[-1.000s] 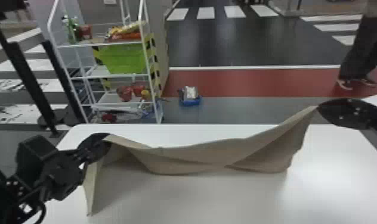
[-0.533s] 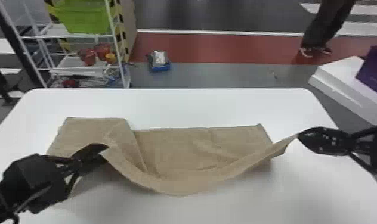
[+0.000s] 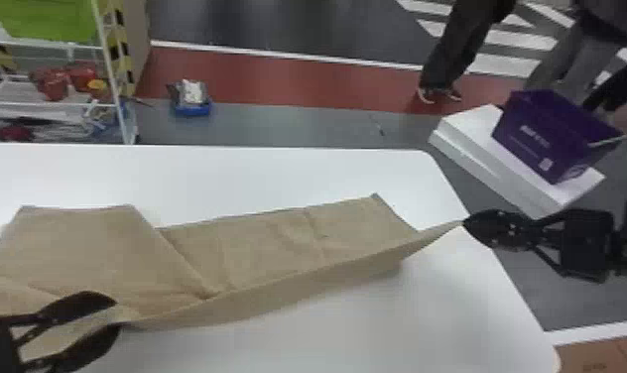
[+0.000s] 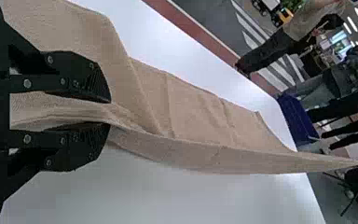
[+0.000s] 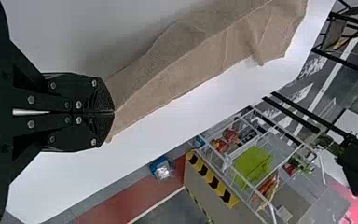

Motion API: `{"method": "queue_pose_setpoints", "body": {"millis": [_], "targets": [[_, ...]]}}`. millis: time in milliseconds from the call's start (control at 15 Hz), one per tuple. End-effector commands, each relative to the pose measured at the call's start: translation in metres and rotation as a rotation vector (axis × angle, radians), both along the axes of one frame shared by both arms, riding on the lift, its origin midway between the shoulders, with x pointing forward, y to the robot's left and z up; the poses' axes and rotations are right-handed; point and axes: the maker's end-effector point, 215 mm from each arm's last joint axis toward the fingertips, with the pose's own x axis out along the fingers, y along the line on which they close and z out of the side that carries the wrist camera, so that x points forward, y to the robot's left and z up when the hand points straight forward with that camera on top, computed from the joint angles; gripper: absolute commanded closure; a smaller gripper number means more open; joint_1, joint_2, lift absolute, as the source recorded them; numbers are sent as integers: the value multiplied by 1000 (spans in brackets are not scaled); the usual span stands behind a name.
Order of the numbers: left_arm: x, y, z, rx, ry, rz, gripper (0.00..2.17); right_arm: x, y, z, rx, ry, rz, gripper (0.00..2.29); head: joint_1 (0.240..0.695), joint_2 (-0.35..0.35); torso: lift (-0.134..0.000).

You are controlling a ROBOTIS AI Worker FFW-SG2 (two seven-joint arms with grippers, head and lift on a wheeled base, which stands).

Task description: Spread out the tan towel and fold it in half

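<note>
The right claw (image 5: 113, 112), at the middle right of the head view, has its two black fingers pressed together on a corner of the tan towel (image 3: 273, 243). The left claw (image 3: 118, 313), at the lower left, has its fingers spread, with cloth lying slack between them.

The towel runs from the left edge of the frame to right of centre, its near edge drawn into a long raised band between the claws. On the left, a flap lies slantwise over the layer beneath.

We judge this to be the spreading, with the fold in half yet to come. We would do well to settle the left claw on a single layer at the near corner and close it there before any pull; a bunched grip would carry the flap along. Then we should draw the edge straight, gently and evenly, and lay it down flat.

Below and around the cloth is a white table (image 3: 278, 173). Its right edge passes close by the right claw, so a pull farther that way could drag cloth off. Beyond it, at the upper right, a purple box (image 3: 540, 139) sits on a white box (image 3: 476, 136), near the right arm. A wire rack (image 3: 44, 105) stands at the upper left, seemingly out of our way.
</note>
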Motion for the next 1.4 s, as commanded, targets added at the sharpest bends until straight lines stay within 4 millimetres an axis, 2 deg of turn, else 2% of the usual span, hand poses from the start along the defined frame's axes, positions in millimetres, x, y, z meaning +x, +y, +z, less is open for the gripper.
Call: {"method": "queue_pose_setpoints", "body": {"millis": [0,200,400,533,600,667,733,1000,1067,1133,1333], "targets": [[4,8,-7,18,5,9,-2,-6,-13,-3,-28,3,-14,1504,695,-273,-134],[8,27,-8,38,7,36,-1,-11,-17,-9,-55,9,-13,1504,695,-280,-134],[18,54,7,27,-24,85,2,-17,-14,-19,-86,14,2,1501,695,-257,-134],[26,67,15,15,-42,113,2,-31,-7,-34,-128,36,29,1487,695,-233,-134],[31,70,16,7,-48,121,2,-39,-6,-41,-134,53,28,1146,695,-221,-134],[35,72,18,-3,-54,128,2,-43,-9,-43,-133,60,20,512,695,-199,-134],[37,74,18,-6,-56,132,6,-44,-19,-41,-139,59,-5,46,695,-192,-134],[43,77,17,-22,-59,148,16,-46,-58,-34,-201,56,-80,39,695,-210,-134],[45,78,16,-25,-62,151,16,-45,-62,-32,-158,66,-111,56,695,-232,-134],[48,82,17,-40,-67,162,16,-39,-73,-30,1,122,-221,63,695,-240,-134],[64,87,37,-101,-113,188,22,-26,-69,-30,443,304,-413,33,695,-254,-134]]}}
